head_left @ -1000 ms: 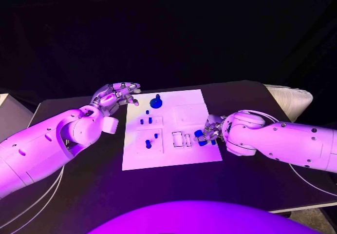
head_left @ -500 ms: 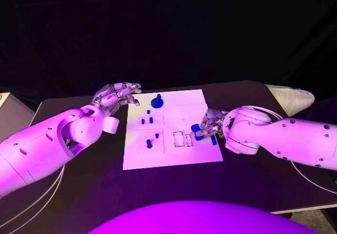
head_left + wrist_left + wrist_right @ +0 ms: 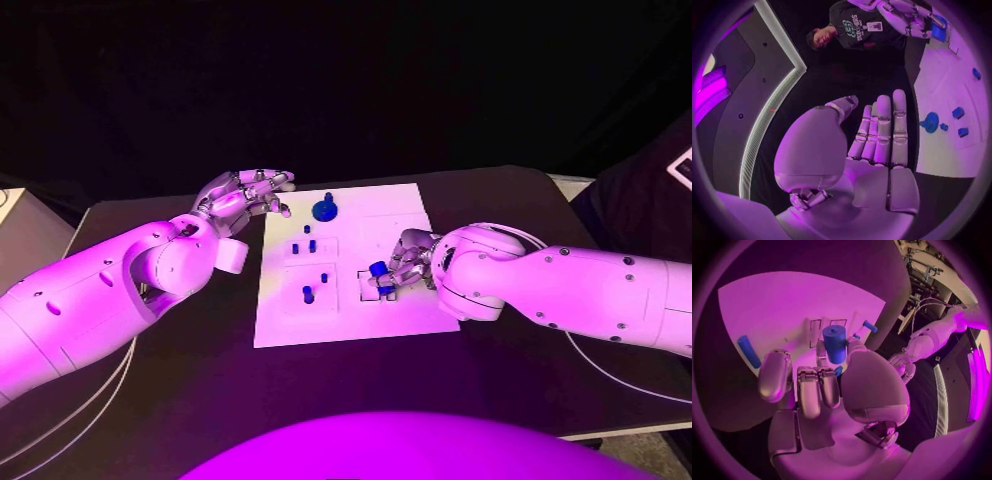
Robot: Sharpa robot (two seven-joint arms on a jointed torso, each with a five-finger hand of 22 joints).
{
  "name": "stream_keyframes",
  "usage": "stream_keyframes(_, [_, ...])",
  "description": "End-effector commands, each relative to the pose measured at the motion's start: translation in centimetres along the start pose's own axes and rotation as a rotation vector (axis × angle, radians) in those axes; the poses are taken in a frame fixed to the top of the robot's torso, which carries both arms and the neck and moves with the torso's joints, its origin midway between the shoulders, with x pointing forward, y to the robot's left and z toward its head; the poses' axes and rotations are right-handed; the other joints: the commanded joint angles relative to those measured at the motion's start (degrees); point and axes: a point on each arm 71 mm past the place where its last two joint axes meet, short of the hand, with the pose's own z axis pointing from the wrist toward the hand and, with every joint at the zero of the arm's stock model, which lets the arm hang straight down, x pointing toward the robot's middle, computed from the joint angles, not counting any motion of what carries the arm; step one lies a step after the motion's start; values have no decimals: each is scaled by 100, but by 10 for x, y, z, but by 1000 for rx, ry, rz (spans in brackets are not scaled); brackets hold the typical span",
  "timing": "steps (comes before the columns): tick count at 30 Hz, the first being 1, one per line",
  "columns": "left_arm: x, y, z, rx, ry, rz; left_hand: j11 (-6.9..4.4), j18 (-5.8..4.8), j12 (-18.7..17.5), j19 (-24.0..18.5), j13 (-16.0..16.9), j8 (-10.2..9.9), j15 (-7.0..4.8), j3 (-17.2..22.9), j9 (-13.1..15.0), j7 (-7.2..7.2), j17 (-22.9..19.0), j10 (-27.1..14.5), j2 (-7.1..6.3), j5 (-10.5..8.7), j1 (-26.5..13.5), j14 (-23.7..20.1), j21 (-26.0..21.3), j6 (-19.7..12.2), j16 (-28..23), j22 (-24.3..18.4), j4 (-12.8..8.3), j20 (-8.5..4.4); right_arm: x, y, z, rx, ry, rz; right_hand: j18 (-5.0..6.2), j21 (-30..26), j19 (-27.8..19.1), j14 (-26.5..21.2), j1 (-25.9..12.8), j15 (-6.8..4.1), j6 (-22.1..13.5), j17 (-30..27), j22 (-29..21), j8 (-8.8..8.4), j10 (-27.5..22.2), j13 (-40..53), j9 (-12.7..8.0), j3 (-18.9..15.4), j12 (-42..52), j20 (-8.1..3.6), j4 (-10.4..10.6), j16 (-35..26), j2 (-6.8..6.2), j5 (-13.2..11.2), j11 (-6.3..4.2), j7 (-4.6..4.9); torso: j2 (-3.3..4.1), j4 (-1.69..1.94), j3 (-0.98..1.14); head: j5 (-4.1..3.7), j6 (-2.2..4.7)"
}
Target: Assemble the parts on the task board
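Fingers [image 3: 882, 125] of the left hand [image 3: 242, 194] lie straight and side by side, the thumb set off to one side, and they hold nothing. This hand hovers above the black table [image 3: 173, 380], just beside the far left corner of the white board [image 3: 346, 315], apart from it. Nearest to it on the board stands a round blue knob [image 3: 326, 210] with a short stem, seen in the left wrist view as a flat disc [image 3: 929, 121] with a small blue piece beside it.

Further along the board's left half, small blue pegs stand in square recesses: a pair [image 3: 303, 246] in the upper one and a taller peg [image 3: 307, 294] with a smaller one beside it in the lower. They are dark blue and upright; their exact shape is too small to tell.

Toward the right of the board's middle are black-outlined rectangles. The right hand [image 3: 408, 262] hangs over them, pinching a blue cylinder [image 3: 834, 343] between thumb and fingertips, the other fingers curled in beside it. The cylinder is short, smooth and round-ended, held above the board; in the head view it shows as a blue spot [image 3: 378, 269] at the fingertips. In the right wrist view a long blue bar [image 3: 748, 351] lies flat near the board's edge, well apart from the hand.
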Motion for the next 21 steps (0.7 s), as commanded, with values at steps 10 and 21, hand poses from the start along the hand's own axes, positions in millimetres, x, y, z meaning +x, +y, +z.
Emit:
stream_keyframes(10, [3,-1,0,6,21,-1,-18,30,33,39,-7,22,16,-4,7,-19,9,-40,51,12,4,-23,-30,-40,9,-5,41,-9,11,7,7,-2,61,-12,-103,-48,0,590,-147,-27,67,1429,-8,-38,426,1252,48,47,-60,12,-18,13,-39,-141,-18,-26,1,-3,-6,43,1])
stream_keyframes(21, [3,-1,0,4,20,1,-17,30,35,43,-9,16,16,-8,4,-17,9,-46,48,10,7,-25,-36,-56,10,-9,48,-9,13,11,9,-9,59,-25,-101,-60,-2,590,-225,-26,83,1432,2,-33,424,1250,84,71,-67,16,-21,14,-85,-352,-19,-29,5,4,-6,78,1])
